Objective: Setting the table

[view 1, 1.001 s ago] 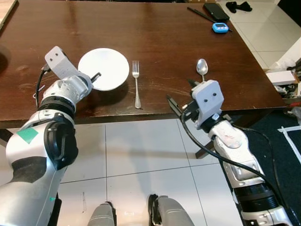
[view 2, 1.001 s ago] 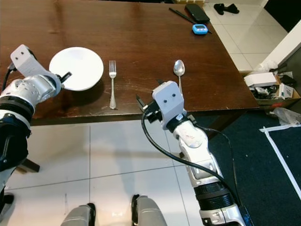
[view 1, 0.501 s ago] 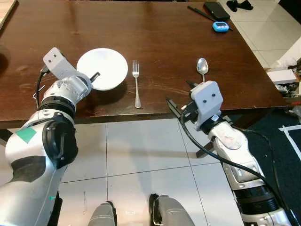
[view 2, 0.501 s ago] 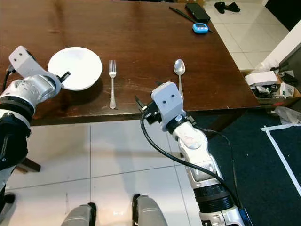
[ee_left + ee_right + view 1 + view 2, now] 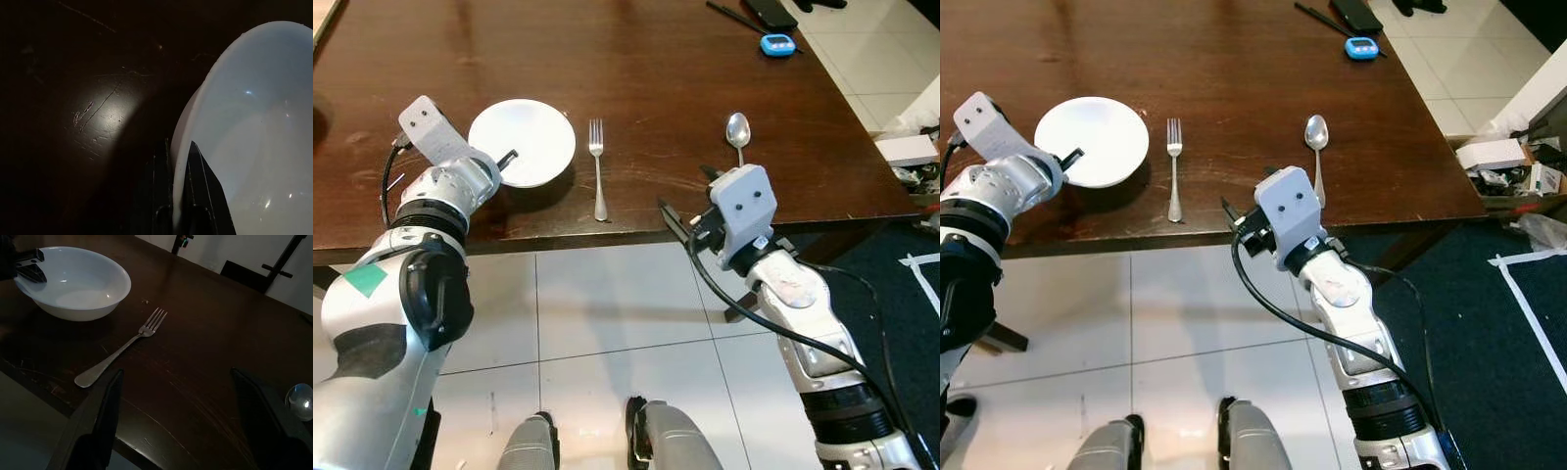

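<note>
while the left gripper point(image 5: 178, 196) pinches the near rim of the shallow round white ceramic bowl point(image 5: 530, 145), one finger inside and one outside, the bowl rests on the dark brown wooden table point(image 5: 646, 69), left of the silver metal fork point(image 5: 597, 168). silver metal spoon point(image 5: 737, 130): well right of the fork. right gripper point(image 5: 178, 423): spread wide, holding nothing, at the table's near edge. advice: keep the rim grip firm and level, slide or lift slowly, and set the bowl between fork and spoon without nudging either.
</note>
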Robot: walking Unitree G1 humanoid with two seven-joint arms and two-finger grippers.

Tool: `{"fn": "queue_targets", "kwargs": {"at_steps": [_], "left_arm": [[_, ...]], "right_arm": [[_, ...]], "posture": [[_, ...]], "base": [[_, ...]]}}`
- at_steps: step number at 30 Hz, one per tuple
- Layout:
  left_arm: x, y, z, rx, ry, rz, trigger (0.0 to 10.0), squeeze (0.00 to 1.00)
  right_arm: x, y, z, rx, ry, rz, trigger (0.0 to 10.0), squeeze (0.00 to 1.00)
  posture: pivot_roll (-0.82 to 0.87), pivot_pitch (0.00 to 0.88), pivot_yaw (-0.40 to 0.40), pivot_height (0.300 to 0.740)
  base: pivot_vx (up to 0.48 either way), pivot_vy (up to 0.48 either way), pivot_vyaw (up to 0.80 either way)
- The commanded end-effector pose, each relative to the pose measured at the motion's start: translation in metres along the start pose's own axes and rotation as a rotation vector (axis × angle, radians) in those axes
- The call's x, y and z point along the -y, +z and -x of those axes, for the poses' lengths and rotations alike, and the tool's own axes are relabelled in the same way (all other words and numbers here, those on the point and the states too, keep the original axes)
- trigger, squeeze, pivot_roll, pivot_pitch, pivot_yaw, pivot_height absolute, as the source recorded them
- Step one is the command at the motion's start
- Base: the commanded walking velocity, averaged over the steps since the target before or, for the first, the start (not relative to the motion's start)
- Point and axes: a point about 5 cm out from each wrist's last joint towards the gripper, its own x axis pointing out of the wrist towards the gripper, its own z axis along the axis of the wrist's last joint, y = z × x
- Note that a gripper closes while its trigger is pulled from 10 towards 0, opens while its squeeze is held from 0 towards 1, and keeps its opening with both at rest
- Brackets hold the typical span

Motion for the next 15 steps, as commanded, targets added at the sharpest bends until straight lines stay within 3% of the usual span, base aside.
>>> {"fn": "queue_targets", "kwargs": {"at_steps": [1, 9, 10, 11, 12, 13, 14, 15], "left_arm": [[0.0034, 0.0009, 0.0004, 0.005, -0.006, -0.021, 10.0, 0.0], [0.0066, 0.0021, 0.0009, 0.013, -0.018, -0.028, 10.0, 0.0], [0.0069, 0.002, 0.001, 0.014, -0.021, -0.028, 10.0, 0.22], [0.0071, 0.002, 0.001, 0.014, -0.023, -0.028, 10.0, 0.31], [0.0071, 0.002, 0.001, 0.014, -0.023, -0.028, 10.0, 0.31], [0.0074, 0.0019, 0.0009, 0.014, -0.026, -0.027, 10.0, 0.76], [0.0072, 0.0017, 0.0009, 0.015, -0.026, -0.028, 10.0, 1.0], [0.0072, 0.0017, 0.0009, 0.015, -0.026, -0.028, 10.0, 1.0]], "right_arm": [[0.0016, 0.0015, 0.0016, -0.002, -0.002, 0.005, 10.0, 0.0], [0.0027, 0.002, 0.0022, -0.002, -0.006, 0.008, 10.0, 0.0], [0.0024, 0.0019, 0.0026, -0.003, -0.006, 0.008, 10.0, 0.0], [0.0023, 0.0019, 0.0027, -0.004, -0.006, 0.009, 10.0, 0.0], [0.0023, 0.0019, 0.0027, -0.004, -0.006, 0.009, 10.0, 0.0], [0.0025, 0.0021, 0.0025, -0.004, -0.006, 0.01, 10.0, 0.0], [0.0026, 0.0022, 0.0025, -0.004, -0.006, 0.011, 10.0, 0.0], [0.0026, 0.0022, 0.0025, -0.004, -0.006, 0.011, 10.0, 0.0]], "posture": [[-0.03, 0.215, 0.025, 0.74], [-0.03, 0.216, 0.028, 0.74], [-0.03, 0.216, 0.028, 0.74], [-0.03, 0.216, 0.027, 0.74], [-0.03, 0.216, 0.027, 0.74], [-0.03, 0.215, 0.028, 0.74], [-0.03, 0.215, 0.028, 0.74], [-0.03, 0.215, 0.028, 0.74]], "base": [[0.0, 0.0, 0.0], [0.0, 0.0, 0.0], [0.0, 0.0, 0.0], [0.0, 0.0, 0.0], [0.0, 0.0, 0.0], [0.0, 0.0, 0.0], [0.0, 0.0, 0.0], [0.0, 0.0, 0.0]]}}
